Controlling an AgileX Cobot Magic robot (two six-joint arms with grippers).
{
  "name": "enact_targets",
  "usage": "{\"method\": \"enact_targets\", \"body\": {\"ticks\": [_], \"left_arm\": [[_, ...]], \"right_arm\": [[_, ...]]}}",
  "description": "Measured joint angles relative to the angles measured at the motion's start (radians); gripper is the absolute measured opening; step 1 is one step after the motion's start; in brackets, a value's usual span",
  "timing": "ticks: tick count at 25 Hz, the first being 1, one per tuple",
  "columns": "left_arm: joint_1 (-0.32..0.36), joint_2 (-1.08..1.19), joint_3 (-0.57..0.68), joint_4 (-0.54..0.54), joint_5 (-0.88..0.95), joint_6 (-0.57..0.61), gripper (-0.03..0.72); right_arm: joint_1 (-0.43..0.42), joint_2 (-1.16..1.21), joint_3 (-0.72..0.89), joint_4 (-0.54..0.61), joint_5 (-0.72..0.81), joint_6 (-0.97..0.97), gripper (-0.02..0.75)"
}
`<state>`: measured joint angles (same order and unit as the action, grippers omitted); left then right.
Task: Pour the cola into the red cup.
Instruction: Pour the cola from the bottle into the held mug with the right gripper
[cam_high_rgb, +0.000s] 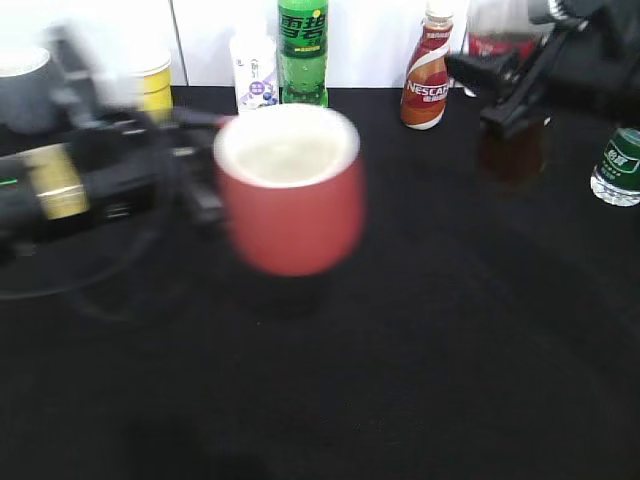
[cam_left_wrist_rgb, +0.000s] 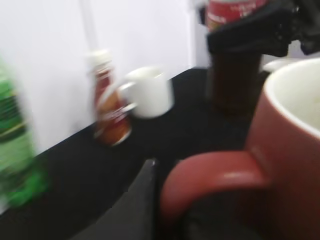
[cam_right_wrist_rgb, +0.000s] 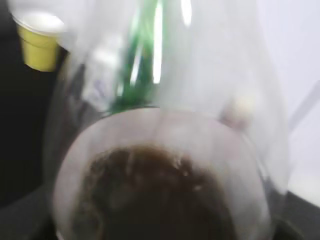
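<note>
Blurred left jaws hold the red cup (cam_high_rgb: 290, 190) handle; right jaws clamp the cola (cam_high_rgb: 508, 100), its top cropped

We note the red cup (cam_high_rgb: 290, 195), frame centre, brick-red with white interior. Cola (cam_high_rgb: 510, 150), upper right: dark brown, red label. Green soda bottle (cam_high_rgb: 303, 52) top centre; yellow paper cup (cam_right_wrist_rgb: 39, 42) upper left; black table (cam_high_rgb: 450, 330).
</note>
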<state>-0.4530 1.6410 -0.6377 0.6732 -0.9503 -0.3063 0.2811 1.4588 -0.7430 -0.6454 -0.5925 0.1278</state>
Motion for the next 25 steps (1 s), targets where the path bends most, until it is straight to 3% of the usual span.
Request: {"method": "enact_targets", "body": {"ticks": [3, 7, 15, 25], "left_arm": [[-0.072, 0.055, -0.122, -0.015, 0.067, 0.0, 0.054], [-0.101, 0.1, -0.239, -0.021, 0.111, 0.0, 0.054], [-0.114, 0.137, -0.246, -0.019, 0.121, 0.0, 0.053], [-0.115, 0.137, -0.246, 0.052, 0.121, -0.039, 0.053]], "right_arm": [[0.0, -0.064, 0.0, -0.087, 0.0, -0.018, 0.494], [0.0, -0.088, 0.0, -0.092, 0.001, -0.307, 0.494], [0.0, -0.088, 0.0, -0.092, 0.002, -0.778, 0.494], [0.0, -0.088, 0.0, -0.091, 0.005, -0.961, 0.493]]}}
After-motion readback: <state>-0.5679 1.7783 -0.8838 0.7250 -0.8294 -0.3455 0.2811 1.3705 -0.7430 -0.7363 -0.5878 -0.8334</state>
